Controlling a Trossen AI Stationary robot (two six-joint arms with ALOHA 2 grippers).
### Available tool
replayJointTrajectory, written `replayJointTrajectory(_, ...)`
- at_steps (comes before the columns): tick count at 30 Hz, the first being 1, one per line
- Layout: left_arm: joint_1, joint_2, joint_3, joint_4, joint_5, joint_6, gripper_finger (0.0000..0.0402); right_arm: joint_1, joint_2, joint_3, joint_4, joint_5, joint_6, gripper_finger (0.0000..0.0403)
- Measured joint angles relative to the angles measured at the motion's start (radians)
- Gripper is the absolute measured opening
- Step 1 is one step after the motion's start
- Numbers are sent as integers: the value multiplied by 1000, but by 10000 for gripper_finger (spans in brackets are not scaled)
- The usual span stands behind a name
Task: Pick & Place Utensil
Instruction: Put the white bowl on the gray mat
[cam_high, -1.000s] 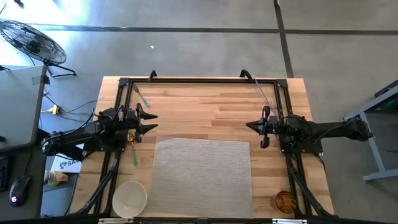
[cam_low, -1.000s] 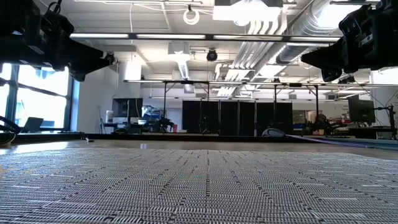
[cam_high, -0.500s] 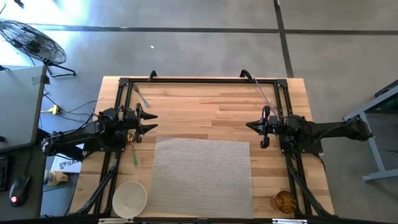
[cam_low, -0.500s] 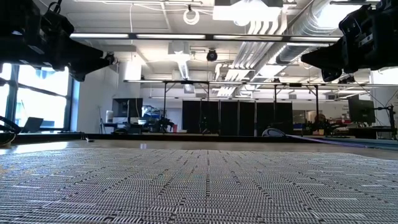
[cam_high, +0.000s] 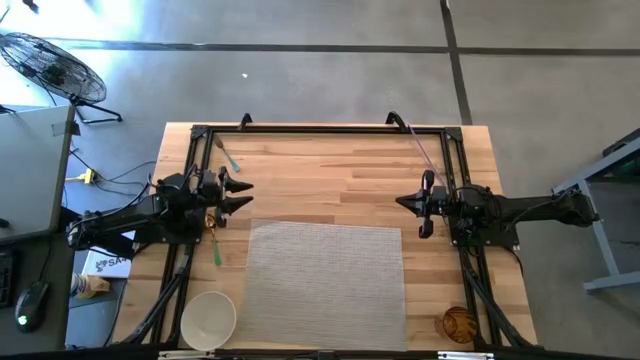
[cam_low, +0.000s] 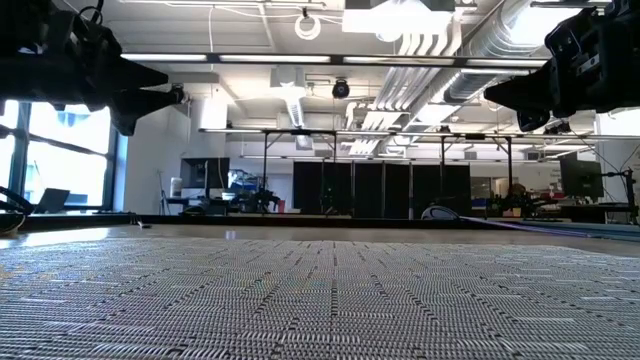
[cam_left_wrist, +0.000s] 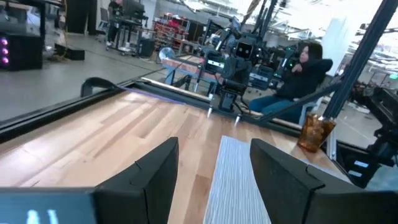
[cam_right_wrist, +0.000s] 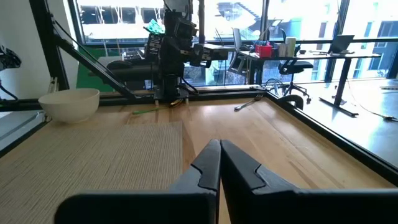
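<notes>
A green-handled utensil (cam_high: 216, 246) lies flat on the wood just left of the woven mat (cam_high: 325, 285); the right wrist view shows this utensil (cam_right_wrist: 144, 112) too. A second thin utensil (cam_high: 228, 156) lies near the far left corner. A white bowl (cam_high: 208, 318) stands at the near left. My left gripper (cam_high: 240, 195) hovers open above the table, just beyond the green utensil's far end, and holds nothing. My right gripper (cam_high: 402, 203) hovers shut over the table's right part, empty.
An amber cup (cam_high: 458, 323) stands at the near right corner. A black frame (cam_high: 320, 130) runs along the table's far and side edges. Bare wood lies between the mat and the far edge. A seated person (cam_left_wrist: 305, 68) shows beyond the table.
My left gripper has turned a little at the wrist: in the low view its two fingertips now show one above the other. Nothing on the table has moved.
</notes>
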Motion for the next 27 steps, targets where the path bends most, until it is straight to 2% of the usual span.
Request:
replayJointTrajectory(3, 0, 0, 0, 9, 21, -17, 197, 0, 0, 0, 0, 0, 0, 3)
replayJointTrajectory(10, -1, 0, 0, 107, 235, -112, 197, 0, 0, 0, 0, 0, 0, 3)
replayJointTrajectory(14, -54, 0, 0, 137, 249, -161, 197, 0, 0, 0, 0, 0, 0, 1)
replayJointTrajectory(18, -190, 1, 0, 180, 159, -165, 197, 0, 0, 0, 0, 0, 0, 4)
replayJointTrajectory(27, -557, 59, 0, 197, -201, -95, 197, 0, 0, 0, 0, 0, 0, 1)
